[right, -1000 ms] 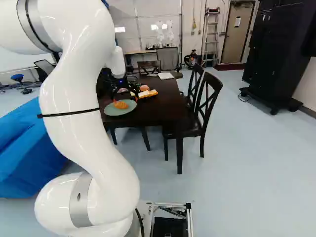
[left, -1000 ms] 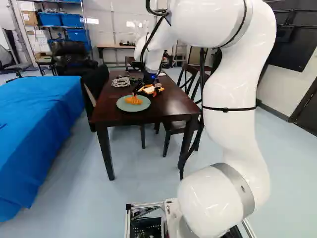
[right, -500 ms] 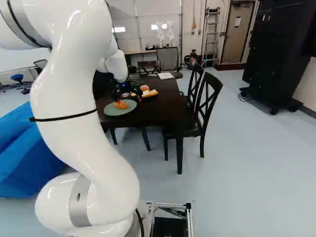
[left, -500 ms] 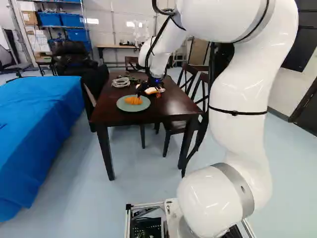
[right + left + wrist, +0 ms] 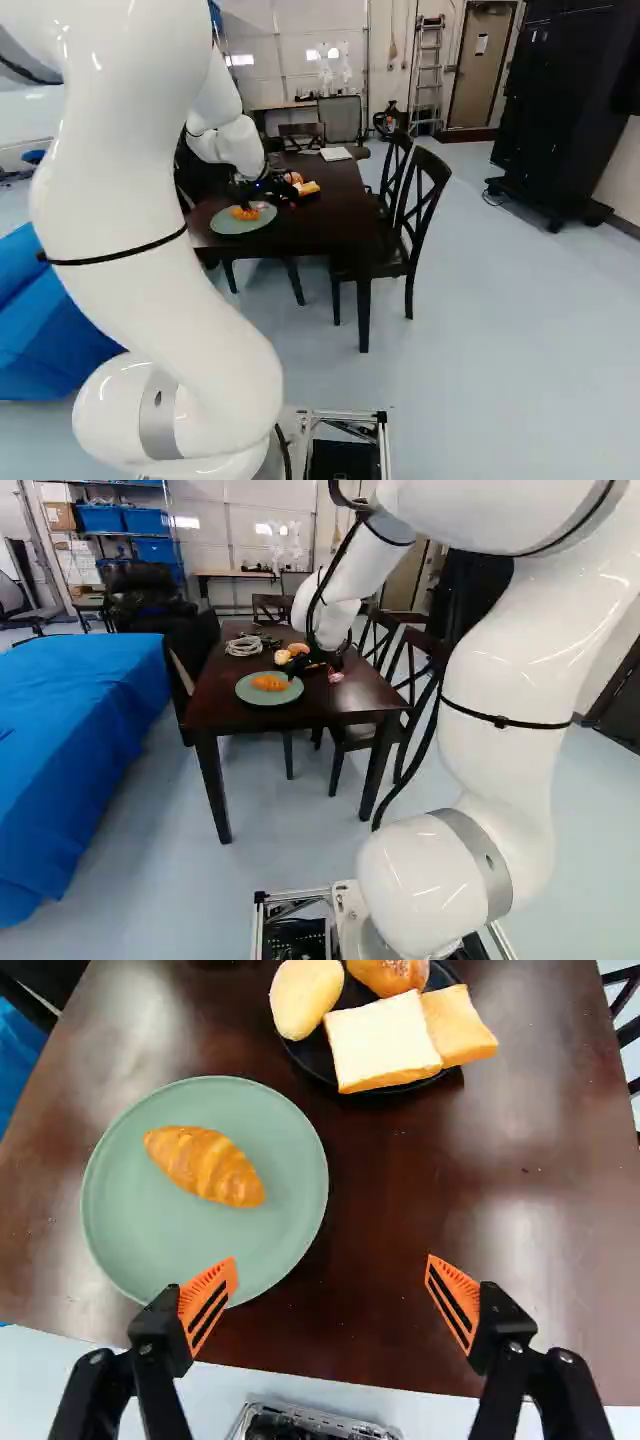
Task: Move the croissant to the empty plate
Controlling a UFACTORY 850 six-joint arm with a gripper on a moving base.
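No lettering, numbers or brands can be read. One pale notice is noted on the far door, its print too small.

All 3 views are bright and fairly evenly lit. Glossy highlights streak the white arm, and small glare patches shine on the far wall. The wrist view shows broad, pale reflections washing over the dark worktop, with soft shading at the croissant and along the edge of the green plate. The black cabinet swallows detail. Toward the base views' edges, upright lines lean; distant small things look smeared.
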